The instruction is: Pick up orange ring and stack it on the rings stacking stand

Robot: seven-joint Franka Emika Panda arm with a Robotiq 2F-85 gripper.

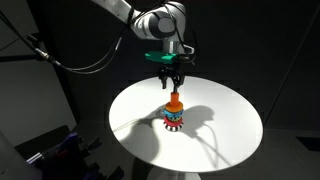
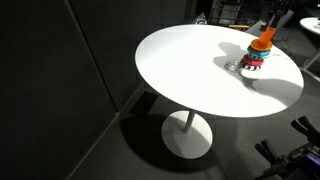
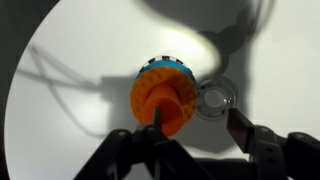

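Observation:
The rings stacking stand (image 1: 173, 120) stands near the middle of the round white table, with blue, red and striped rings at its base. The orange ring (image 1: 174, 101) sits on the stand's orange peg, above the base rings; it also shows in an exterior view (image 2: 263, 43) and in the wrist view (image 3: 160, 98). My gripper (image 1: 172, 80) hangs just above the stand with its fingers spread and nothing between them. In the wrist view my gripper (image 3: 197, 125) has one finger in front of the orange ring and the other beside it, apart from it.
A small clear round object (image 3: 215, 98) lies on the table right beside the stand, also seen in an exterior view (image 2: 232, 65). The white table (image 1: 220, 125) has a round edge with dark floor and dark gear around it.

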